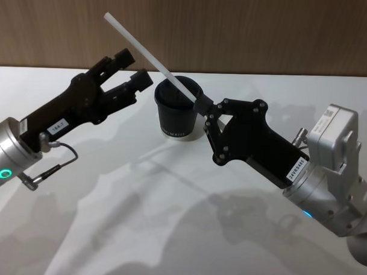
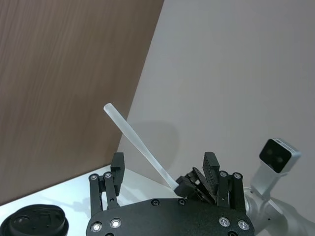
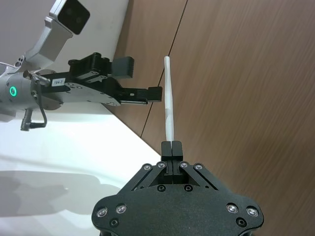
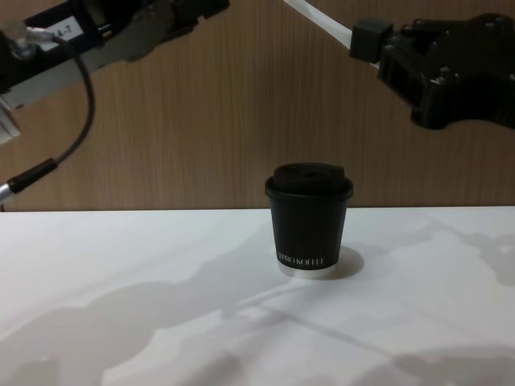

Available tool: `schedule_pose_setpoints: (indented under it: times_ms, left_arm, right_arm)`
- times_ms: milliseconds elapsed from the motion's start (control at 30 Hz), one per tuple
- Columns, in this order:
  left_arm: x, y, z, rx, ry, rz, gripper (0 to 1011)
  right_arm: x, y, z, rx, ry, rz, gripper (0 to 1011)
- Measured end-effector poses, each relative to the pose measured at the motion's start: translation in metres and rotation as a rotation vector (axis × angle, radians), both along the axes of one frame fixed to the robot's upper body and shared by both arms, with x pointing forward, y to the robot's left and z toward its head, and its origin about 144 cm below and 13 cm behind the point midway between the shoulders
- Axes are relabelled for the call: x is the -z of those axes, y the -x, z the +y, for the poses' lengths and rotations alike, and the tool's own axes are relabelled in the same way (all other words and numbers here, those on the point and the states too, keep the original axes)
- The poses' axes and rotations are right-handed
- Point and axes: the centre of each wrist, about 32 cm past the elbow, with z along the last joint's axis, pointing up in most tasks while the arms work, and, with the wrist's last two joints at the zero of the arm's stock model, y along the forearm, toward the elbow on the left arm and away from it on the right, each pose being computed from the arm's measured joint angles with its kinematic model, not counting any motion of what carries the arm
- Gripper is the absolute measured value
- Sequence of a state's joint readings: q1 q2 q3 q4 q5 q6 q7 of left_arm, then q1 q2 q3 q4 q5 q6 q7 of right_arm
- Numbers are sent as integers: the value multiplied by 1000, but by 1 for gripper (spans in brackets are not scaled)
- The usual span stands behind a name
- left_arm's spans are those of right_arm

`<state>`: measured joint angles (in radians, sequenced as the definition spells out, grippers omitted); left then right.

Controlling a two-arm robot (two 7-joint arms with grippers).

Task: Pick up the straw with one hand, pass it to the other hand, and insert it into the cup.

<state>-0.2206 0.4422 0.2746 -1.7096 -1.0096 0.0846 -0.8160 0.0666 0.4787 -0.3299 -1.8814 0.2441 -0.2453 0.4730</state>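
My right end effector (image 1: 202, 105) is clenched on the lower end of the straw (image 1: 147, 49), which slants from my fingertips up toward 10 o'clock, held in the air above the cup (image 1: 175, 116). My left end effector (image 1: 136, 69) hangs released at the cup's 9 o'clock, fingers spread near the straw's middle without touching it. The lidded cup stands upright on the counter (image 1: 168, 221).

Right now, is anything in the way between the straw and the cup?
Nothing visible stands between them. The right gripper holds the straw by its lower end in the air above the cup. The open left gripper is raised off to the side. The cup's lid is on.
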Motion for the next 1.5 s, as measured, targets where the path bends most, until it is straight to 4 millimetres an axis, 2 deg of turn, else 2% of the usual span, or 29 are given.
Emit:
schedule_pose_setpoints:
  times_ms: [233, 467, 1500]
  left_arm:
    - [1, 3, 9, 16, -1, 0, 1000]
    - [3, 4, 9, 7, 20, 13, 1000]
    - [8, -5, -33, -8, 125, 76, 1000]
  right_arm:
    - [0, 0, 0, 0, 0, 0, 5]
    - [0, 0, 0, 0, 0, 0, 5]
    - [0, 0, 0, 0, 0, 0, 4]
